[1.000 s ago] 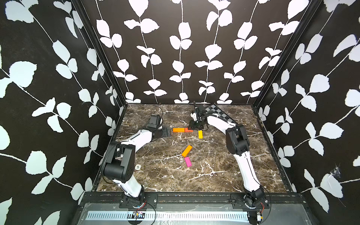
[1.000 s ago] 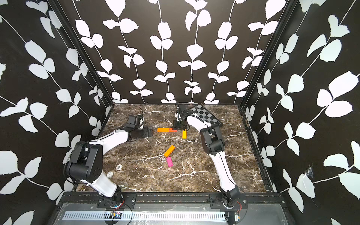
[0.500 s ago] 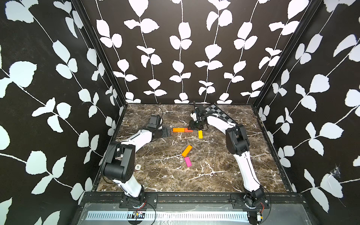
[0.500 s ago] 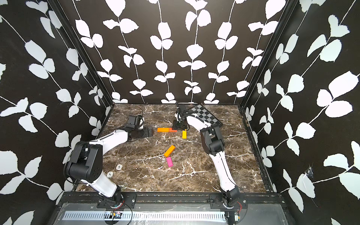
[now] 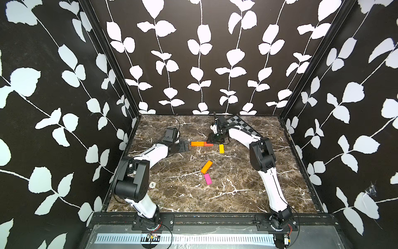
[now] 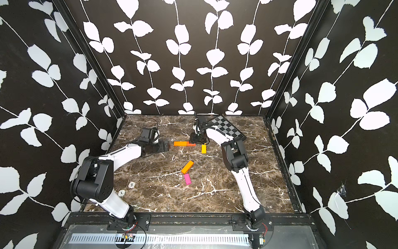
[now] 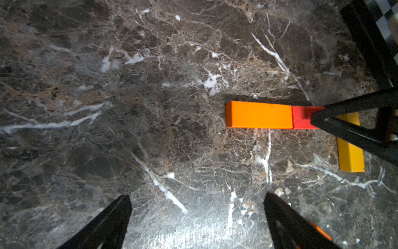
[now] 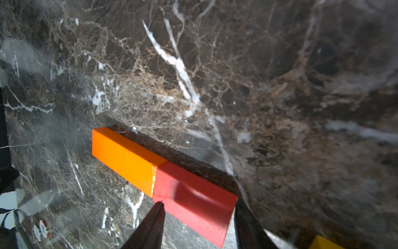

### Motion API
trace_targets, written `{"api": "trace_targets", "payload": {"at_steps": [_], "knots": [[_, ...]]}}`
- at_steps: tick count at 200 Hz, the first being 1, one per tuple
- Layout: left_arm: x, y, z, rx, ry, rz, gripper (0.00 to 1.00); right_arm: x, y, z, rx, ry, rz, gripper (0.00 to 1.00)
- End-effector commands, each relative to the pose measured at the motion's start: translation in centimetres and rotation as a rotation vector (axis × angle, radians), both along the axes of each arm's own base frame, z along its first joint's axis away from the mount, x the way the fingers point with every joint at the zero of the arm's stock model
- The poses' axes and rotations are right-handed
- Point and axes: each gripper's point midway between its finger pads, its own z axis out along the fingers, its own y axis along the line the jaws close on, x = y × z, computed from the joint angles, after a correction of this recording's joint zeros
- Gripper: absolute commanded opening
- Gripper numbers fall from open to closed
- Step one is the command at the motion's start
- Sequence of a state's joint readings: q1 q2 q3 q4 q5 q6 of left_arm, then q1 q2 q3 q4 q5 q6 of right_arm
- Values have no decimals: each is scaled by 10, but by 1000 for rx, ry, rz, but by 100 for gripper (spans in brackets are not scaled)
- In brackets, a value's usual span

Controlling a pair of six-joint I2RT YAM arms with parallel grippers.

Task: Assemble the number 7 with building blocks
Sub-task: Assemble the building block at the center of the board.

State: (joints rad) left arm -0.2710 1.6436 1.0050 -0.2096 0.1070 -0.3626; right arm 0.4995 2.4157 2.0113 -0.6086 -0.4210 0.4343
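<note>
In both top views an orange block [image 5: 197,143] and a red-orange block [image 5: 208,144] lie end to end as a bar on the marble. A yellow block [image 5: 221,148] lies just below the bar's right end. Nearer the front, a second orange block [image 5: 206,166] lies slanted with a pink block [image 5: 207,179] at its lower end. My right gripper [image 8: 198,204] is open, its fingers either side of the red-orange block [image 8: 193,194], which rests flat against the orange block [image 8: 125,155]. My left gripper [image 7: 197,195] stands open and empty, just left of the orange block [image 7: 258,115].
A black-and-grey checkered board [image 6: 226,127] lies at the back right, behind the right arm. Patterned walls close in the marble floor [image 5: 237,189] on three sides. Two small round white marks [image 6: 131,184] sit at the front left.
The right gripper's jaws have spread a little around the red-orange block. Neither arm nor any block has visibly moved.
</note>
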Motion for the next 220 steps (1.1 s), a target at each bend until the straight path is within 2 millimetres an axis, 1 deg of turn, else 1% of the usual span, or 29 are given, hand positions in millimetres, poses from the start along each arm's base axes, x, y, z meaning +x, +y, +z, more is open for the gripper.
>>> {"api": "trace_targets", "payload": {"at_steps": [1,27,44,50,58,77,84,119,124,131,151,166,186,205,220], "knots": [[-1,5,6,7,-23,6,98,1,-5,8,-30,-23,-21,55],[-2,5,6,6,-22,6,99,4,-12,19,-40,-47,-36,63],[-2,6,8,6,-25,5,99,4,-15,30,-48,-75,-36,66],[-2,6,8,8,-27,5,99,5,-17,34,-53,-90,-37,69],[-3,6,9,12,-31,4,99,6,-20,41,-62,-116,-38,74],[-4,9,12,27,-43,4,99,6,-32,57,-103,-180,-57,93],[-4,10,14,32,-49,5,99,7,-37,64,-118,-208,-63,99],[-3,13,18,46,-68,6,99,2,-52,97,-148,-320,-64,99],[-3,12,19,43,-70,1,99,0,-54,97,-152,-326,-61,99],[-3,11,20,41,-71,-2,99,-1,-56,103,-151,-347,-60,99],[-3,10,23,34,-91,-16,99,-7,-66,113,-170,-388,-65,99],[-3,9,28,32,-116,-21,99,-13,-73,114,-198,-392,-60,99],[-3,11,34,43,-135,-20,99,-20,-89,113,-256,-398,-75,99],[-3,12,38,47,-140,-24,99,-26,-102,109,-304,-390,-90,99],[-4,11,38,46,-138,-28,99,-32,-112,103,-349,-370,-102,99]]}}
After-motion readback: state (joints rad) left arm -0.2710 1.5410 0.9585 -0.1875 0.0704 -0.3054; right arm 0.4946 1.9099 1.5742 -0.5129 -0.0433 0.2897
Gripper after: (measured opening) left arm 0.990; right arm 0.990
